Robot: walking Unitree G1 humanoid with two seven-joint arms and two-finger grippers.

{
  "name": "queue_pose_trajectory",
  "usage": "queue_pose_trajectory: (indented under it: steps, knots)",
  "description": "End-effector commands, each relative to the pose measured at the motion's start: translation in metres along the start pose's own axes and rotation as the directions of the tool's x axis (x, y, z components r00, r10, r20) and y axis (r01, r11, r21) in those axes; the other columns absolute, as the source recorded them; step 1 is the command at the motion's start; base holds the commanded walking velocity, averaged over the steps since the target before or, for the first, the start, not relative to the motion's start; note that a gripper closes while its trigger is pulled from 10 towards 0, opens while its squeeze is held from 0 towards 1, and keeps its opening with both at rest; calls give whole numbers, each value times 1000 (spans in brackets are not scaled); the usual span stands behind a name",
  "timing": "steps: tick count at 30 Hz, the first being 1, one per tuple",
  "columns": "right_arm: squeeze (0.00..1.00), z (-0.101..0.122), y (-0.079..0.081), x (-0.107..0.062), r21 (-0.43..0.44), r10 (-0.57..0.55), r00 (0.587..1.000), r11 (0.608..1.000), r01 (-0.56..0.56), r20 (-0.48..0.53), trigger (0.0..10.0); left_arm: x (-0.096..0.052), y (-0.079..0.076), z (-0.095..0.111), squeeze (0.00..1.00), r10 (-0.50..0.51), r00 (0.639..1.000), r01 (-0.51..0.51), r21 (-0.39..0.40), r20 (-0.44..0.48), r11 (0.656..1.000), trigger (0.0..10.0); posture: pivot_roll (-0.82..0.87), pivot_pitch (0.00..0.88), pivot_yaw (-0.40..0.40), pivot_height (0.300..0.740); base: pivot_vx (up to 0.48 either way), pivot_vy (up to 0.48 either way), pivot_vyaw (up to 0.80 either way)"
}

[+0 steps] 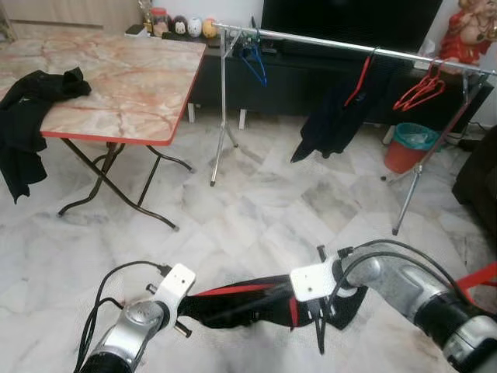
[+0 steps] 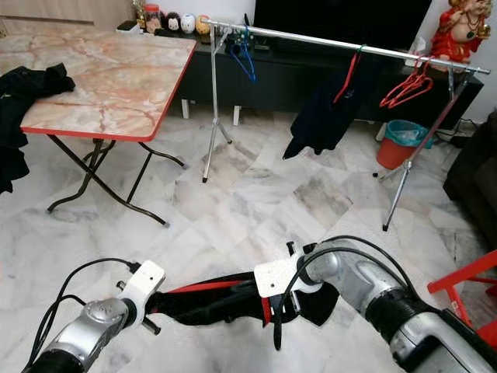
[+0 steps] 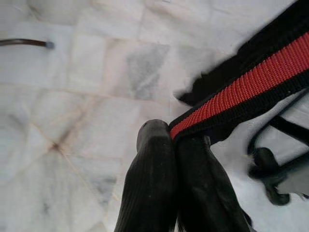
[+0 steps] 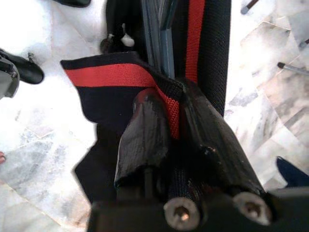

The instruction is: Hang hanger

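Observation:
A black garment with red bands [image 1: 241, 303] is stretched low between my two arms, above the marble floor. My left gripper [image 3: 174, 137] is shut on one red-and-black band of it. My right gripper [image 4: 166, 104] is shut on another red-edged fold, and the grey-blue bars of a hanger [image 4: 159, 34] lie inside the cloth just past the fingers. Ahead stands a silver clothes rack [image 1: 326, 40] with a blue hanger [image 1: 254, 62], a red hanger carrying a dark garment [image 1: 334, 116], and more red hangers [image 1: 419, 92].
A folding marble-top table [image 1: 132, 78] with black clothes [image 1: 31, 109] draped on it stands at the left. A red bin [image 1: 410, 146] sits behind the rack's right leg. A dark sofa [image 1: 477, 186] and a red frame [image 1: 477, 280] are at the right.

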State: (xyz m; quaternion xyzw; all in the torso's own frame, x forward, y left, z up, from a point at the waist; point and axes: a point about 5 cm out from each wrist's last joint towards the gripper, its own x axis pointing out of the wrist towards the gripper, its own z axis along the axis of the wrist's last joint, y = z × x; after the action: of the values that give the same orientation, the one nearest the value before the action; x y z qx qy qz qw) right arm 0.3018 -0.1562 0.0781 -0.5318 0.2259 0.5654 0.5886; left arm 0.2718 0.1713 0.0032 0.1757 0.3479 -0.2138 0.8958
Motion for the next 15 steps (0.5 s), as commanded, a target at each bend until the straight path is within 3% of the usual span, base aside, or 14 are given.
queue_pose_trajectory:
  steps: [1, 4, 11, 15]
  knots:
    - [0, -55, -5, -42, 91, -34, 968, 994, 58, -248, 10000, -20, 41, -58, 0, 208, 944, -208, 25, -258, 978, 10000, 138, 0, -67, 740, 0, 0, 0]
    - [0, -61, -13, -51, 68, -86, 939, 991, 115, -332, 10000, -20, 41, -66, 0, 209, 933, -204, 48, -294, 978, 10000, 135, 0, -67, 740, 0, 0, 0]
    - [0, -63, -13, -55, 61, -94, 925, 990, 126, -369, 10000, -22, 36, -76, 0, 200, 923, -192, 55, -328, 980, 10000, 141, 0, -71, 740, 0, 0, 0]
    - [0, -72, -18, -61, 21, -140, 875, 985, 169, -464, 10000, -23, 36, -81, 0, 201, 917, -193, 56, -345, 980, 10000, 138, 0, -71, 740, 0, 0, 0]
